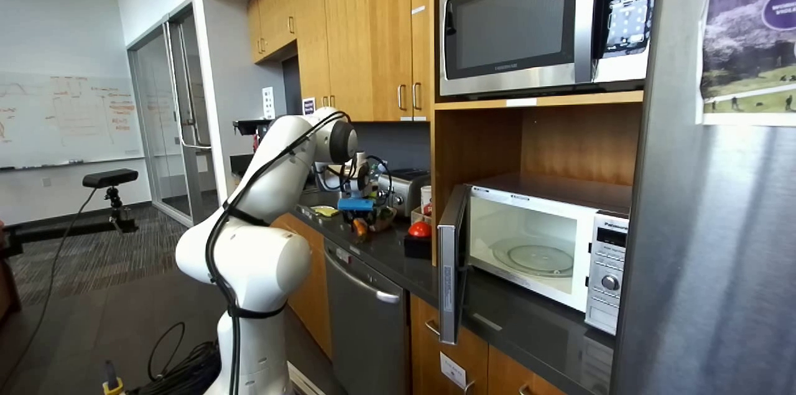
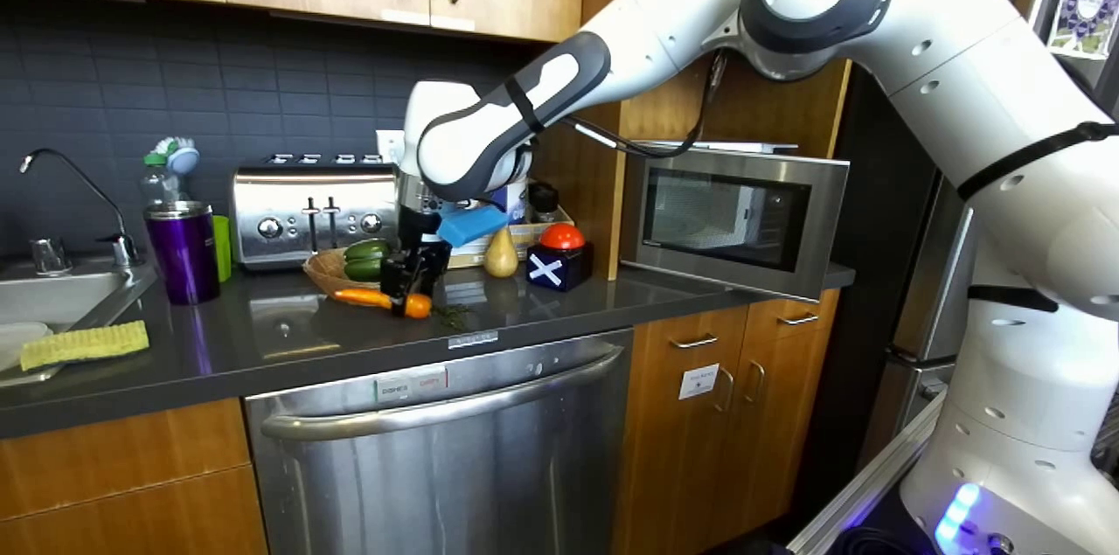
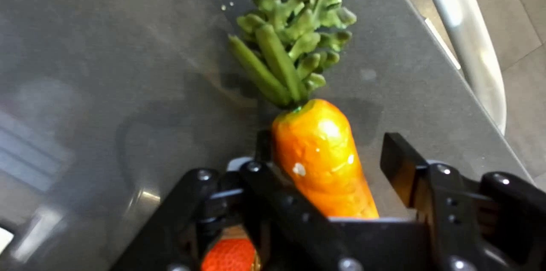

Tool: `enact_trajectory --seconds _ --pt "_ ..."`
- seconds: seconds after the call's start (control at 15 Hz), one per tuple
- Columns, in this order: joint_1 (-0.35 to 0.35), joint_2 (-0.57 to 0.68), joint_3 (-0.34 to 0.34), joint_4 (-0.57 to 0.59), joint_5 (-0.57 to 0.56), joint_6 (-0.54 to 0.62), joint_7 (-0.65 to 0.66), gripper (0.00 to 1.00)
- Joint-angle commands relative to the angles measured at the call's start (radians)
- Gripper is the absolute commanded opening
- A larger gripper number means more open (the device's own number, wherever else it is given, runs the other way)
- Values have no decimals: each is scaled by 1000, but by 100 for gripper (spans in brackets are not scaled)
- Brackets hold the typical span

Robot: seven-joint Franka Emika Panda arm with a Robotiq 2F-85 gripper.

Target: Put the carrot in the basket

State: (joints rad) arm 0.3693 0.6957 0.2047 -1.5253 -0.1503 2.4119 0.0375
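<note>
the carrot (image 3: 324,158) lies on the counter (image 3: 162,70) between the parted fingers (image 3: 401,164) of the end effector (image 3: 329,155), closer to one.

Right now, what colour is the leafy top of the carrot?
The leafy top is green; it shows best in the wrist view.

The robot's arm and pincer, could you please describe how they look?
The arm is white and rounded, with dark grey joint trim, black straps and black cables along it; a blue light glows on its base. The pincer is black, with two jointed fingers and screws.
</note>
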Motion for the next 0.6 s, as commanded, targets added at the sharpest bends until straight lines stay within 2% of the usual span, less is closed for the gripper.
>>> enact_trajectory --seconds 0.0,0.13,0.2,0.53 --pt "6 35 5 54 22 -29 -29 38" --pt "8 40 3 66 21 -34 -30 22" --pt "11 40 1 72 18 -37 -28 19" --pt "32 3 -17 89 -5 -83 -7 19"
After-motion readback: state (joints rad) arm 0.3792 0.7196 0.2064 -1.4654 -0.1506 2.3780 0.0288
